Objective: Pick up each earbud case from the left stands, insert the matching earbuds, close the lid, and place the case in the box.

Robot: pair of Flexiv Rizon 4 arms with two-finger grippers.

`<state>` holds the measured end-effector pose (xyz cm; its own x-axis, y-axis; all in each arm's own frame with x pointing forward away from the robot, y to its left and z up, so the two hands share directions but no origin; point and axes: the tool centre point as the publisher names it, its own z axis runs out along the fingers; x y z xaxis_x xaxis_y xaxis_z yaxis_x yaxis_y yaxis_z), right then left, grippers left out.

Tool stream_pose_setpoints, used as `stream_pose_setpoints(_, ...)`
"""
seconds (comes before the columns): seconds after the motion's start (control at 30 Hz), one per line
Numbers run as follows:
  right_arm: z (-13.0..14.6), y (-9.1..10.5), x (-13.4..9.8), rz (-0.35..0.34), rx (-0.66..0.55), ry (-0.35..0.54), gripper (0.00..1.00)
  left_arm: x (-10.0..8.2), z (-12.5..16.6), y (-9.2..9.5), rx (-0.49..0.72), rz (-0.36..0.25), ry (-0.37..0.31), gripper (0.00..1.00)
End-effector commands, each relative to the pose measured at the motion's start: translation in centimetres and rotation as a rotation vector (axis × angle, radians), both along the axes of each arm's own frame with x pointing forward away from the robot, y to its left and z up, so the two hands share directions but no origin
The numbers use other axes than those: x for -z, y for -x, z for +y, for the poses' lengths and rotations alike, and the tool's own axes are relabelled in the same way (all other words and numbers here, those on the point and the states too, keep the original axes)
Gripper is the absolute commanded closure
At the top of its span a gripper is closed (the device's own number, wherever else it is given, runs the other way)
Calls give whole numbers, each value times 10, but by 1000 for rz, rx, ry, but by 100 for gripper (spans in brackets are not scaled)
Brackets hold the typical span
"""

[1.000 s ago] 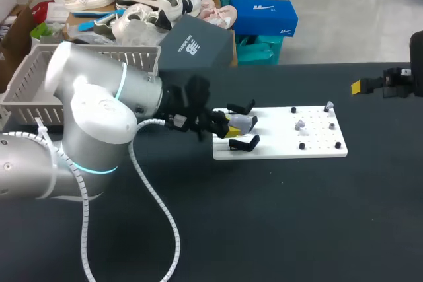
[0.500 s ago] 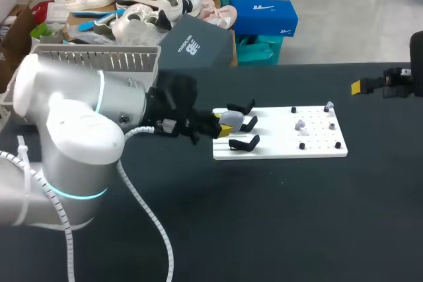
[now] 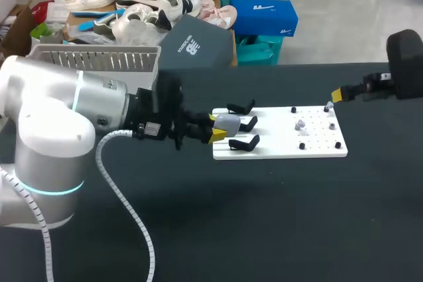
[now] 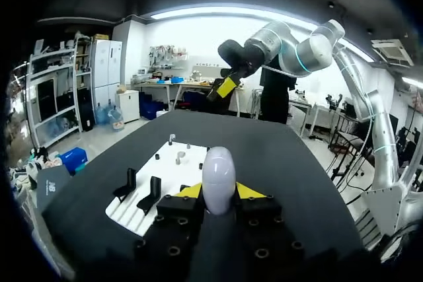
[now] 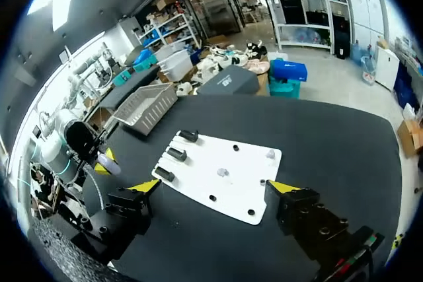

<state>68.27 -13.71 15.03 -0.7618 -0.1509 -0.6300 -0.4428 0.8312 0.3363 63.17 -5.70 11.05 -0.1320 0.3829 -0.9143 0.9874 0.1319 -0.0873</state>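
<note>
Left pincer (image 3: 217,129) is pinching the case (image 3: 228,122) from two sides, yellow tips pressing its flanks; in the left wrist view the case (image 4: 219,177) is standing upright between the tips of the pincer (image 4: 219,193). The case is hanging over the 9 o'clock edge of the board (image 3: 284,142), just beside the middle stand (image 3: 248,123); cannot tell if they are touching. The other stands (image 3: 241,106) are lining that same edge. Earbuds (image 3: 301,124) are sitting toward the board's 3 o'clock end. Right pincer (image 3: 338,94) is hanging at the board's 1 o'clock, near the far desk (image 3: 264,229) edge, well apart from the case. In its own view that pincer (image 5: 217,189) is spread wide, with the board ahead. Basket (image 3: 99,61) is sitting at 10 o'clock of the board, against the desk's far left edge. A wide stretch of dark desk is running from the board's 6 o'clock side to the near edge.
</note>
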Motion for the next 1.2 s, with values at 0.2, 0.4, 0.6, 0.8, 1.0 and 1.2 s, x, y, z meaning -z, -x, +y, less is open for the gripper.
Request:
stream_pose_setpoints(0.2, 50, 11, -15, 54, -116, 53, 0, 0, -26, -20, 21, -47, 71, 100)
stream_pose_setpoints(0.4, 83, 18, -16, 58, -201, 62, 0, -6, -49, -30, 38, -104, 88, 100)
stream_pose_setpoints(0.6, 114, 23, -11, 71, -286, 63, 0, -13, -63, -31, 59, -112, 97, 100)
stream_pose_setpoints(0.8, 131, 27, -2, 84, -318, 45, 0, -12, -73, -37, 44, -98, 92, 100)
stream_pose_setpoints(1.0, 136, 23, 3, 88, -327, 38, 0, -12, -75, -33, 49, -97, 89, 100)
stream_pose_setpoints(1.2, 135, 20, 0, 92, -333, 44, 0, -11, -74, -32, 47, -82, 85, 100)
